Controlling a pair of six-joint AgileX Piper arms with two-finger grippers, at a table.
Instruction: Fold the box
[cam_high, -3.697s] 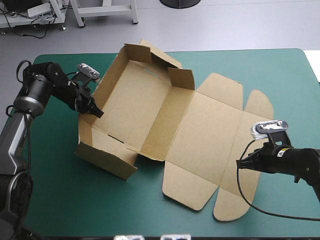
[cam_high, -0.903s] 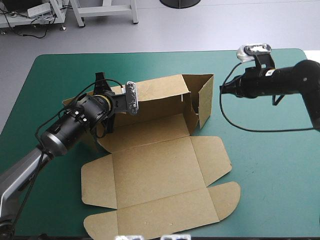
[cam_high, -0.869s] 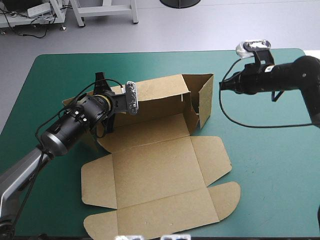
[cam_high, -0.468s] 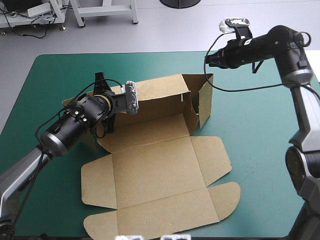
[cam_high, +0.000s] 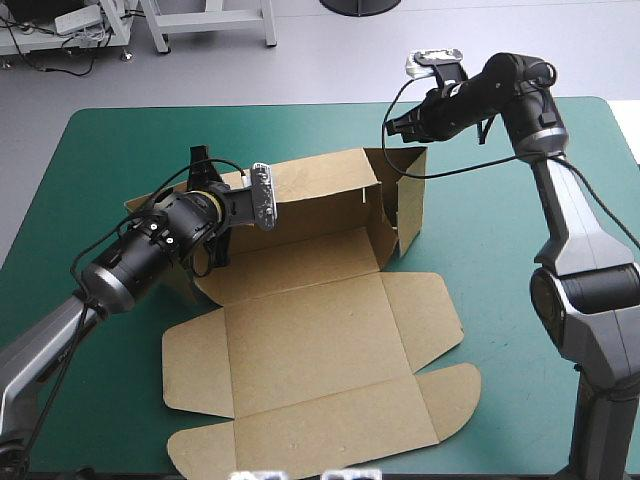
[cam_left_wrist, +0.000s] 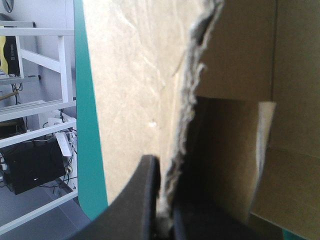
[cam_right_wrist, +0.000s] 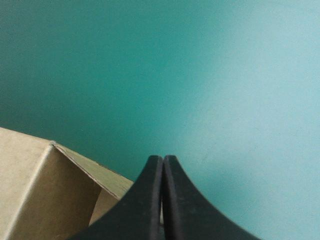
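Right arm has swung in from the bench's (cam_high: 480, 260) right side toward the far edge since the earlier frames. Left arm and box (cam_high: 300, 250) haven't shifted since just before.

Right gripper (cam_right_wrist: 163, 161): fingers pressed together into one pointed arch, nothing between them. I see it hanging raised over the box's far right corner (cam_right_wrist: 50, 197), where the back wall (cam_high: 320, 185) meets the end wall (cam_high: 412, 205). The tips aren't touching the board. Ahead of the tips, only the teal-green cover.

Left gripper (cam_left_wrist: 164, 215): clamped on the box. A ragged board edge runs up from between the black fingers (cam_left_wrist: 145, 200), which are all but closed on it. That's at the box's left end; the wrist hides the fingers in the high view, so I can't say which panel.

Box sits about mid-bench, a bit left of centre, as a part-formed open tray:
- back wall upright along the far side
- right end wall upright, angled slightly outward
- floor flat on the cover
- lid panel (cam_high: 315, 345) flat toward the near edge, side flaps spread out, tuck flap (cam_high: 300, 430) close to the near edge

Right side of the bench shows bare cover under the right arm.
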